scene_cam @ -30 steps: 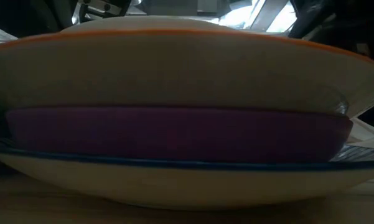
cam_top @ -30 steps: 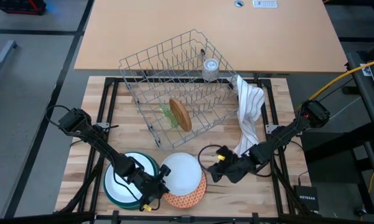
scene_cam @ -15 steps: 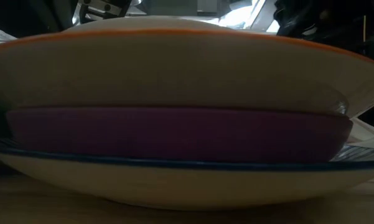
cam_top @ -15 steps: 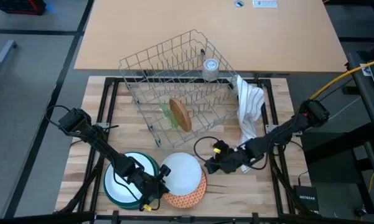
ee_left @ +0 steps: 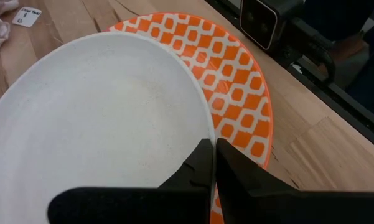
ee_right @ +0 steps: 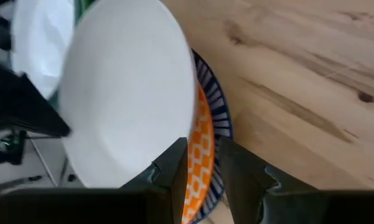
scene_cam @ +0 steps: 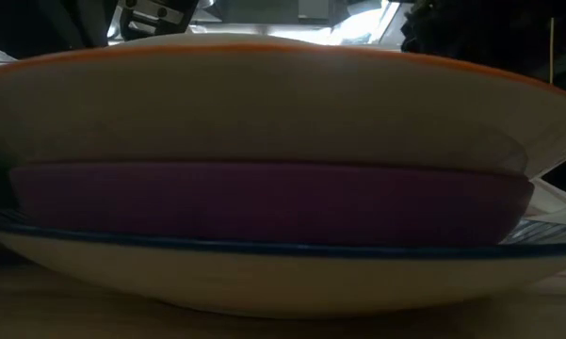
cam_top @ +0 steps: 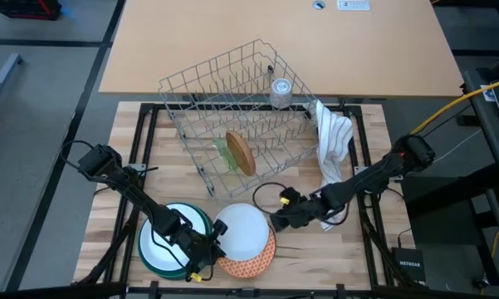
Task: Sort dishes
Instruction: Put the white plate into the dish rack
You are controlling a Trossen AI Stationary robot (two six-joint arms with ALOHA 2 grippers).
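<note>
Behind the stack, wire rack

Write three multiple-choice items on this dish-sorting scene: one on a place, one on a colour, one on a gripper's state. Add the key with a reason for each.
1. Where is the brown dish?
A. Standing on edge in the wire rack
B. Flat on the stack by the left gripper
C. Under the striped cloth

2. What pattern rims the dish directly under the white bowl?
A. Plain green
B. Orange and white lattice
C. Solid grey

3. How does the left gripper stand?
A. Wide open above the rack
B. Shut at the white bowl's rim
C. Clamped on the cloth

Key:
1 A: the high view shows it upright between the rack's wires.
2 B: the left wrist view shows the orange-patterned dish beneath the bowl.
3 B: its fingers meet with no gap at the bowl's edge.
</note>
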